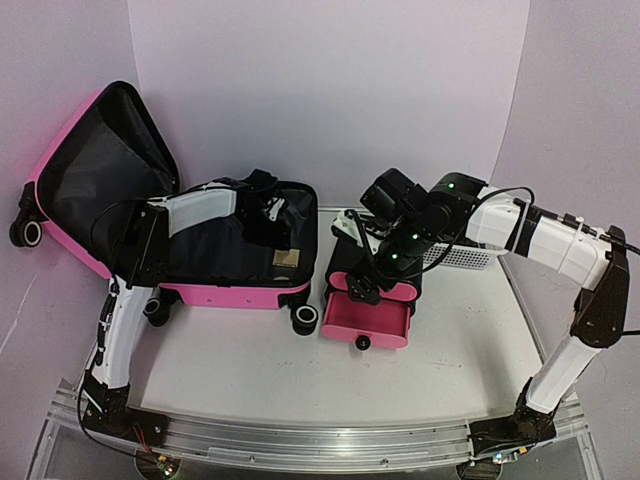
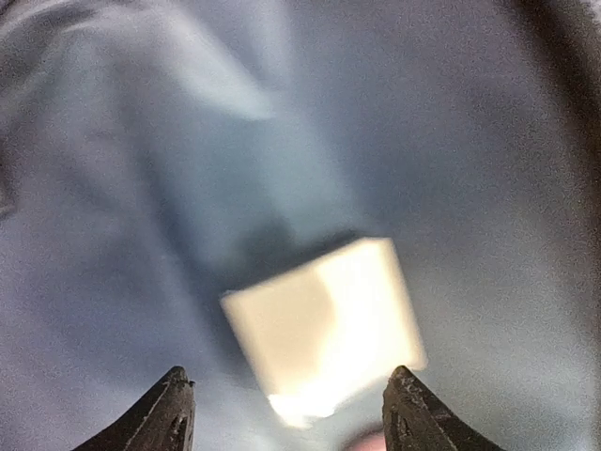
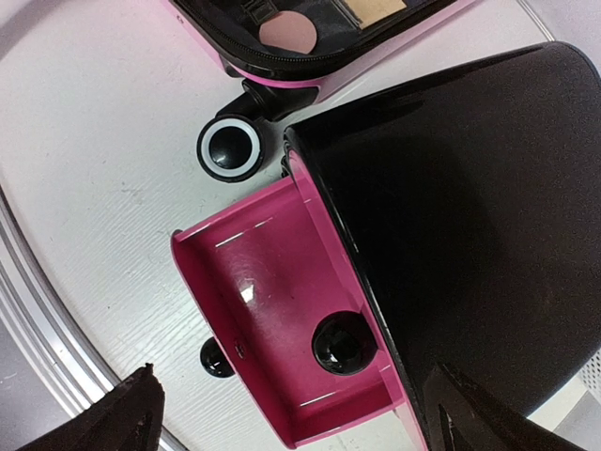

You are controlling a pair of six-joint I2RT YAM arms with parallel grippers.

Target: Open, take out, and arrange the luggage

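Pink luggage (image 1: 230, 293) lies unzipped on the white counter (image 1: 300, 380), its lid propped up and its black-lined base flat. The left tool (image 1: 272, 228) reaches down into that base. The right tool (image 1: 365, 285) hangs over a small black cabinet (image 1: 342, 264), whose pink drawer (image 1: 365, 322) is pulled out beneath it. A white mesh basket (image 1: 460, 257) sits behind this tool.

From the left wrist, the left tool (image 2: 293, 409) has its jaws partly apart and grips nothing. A pale square tag (image 2: 324, 324) lies just ahead of it on the blurred grey lining (image 2: 141, 188).

From the right wrist, the right tool (image 3: 300, 413) is spread wide and empty. The drawer (image 3: 263, 282) is directly below it and empty, and the cabinet (image 3: 470, 207) stands alongside. Beyond the drawer are a wheel (image 3: 230, 147) and the luggage (image 3: 329, 52) rim.
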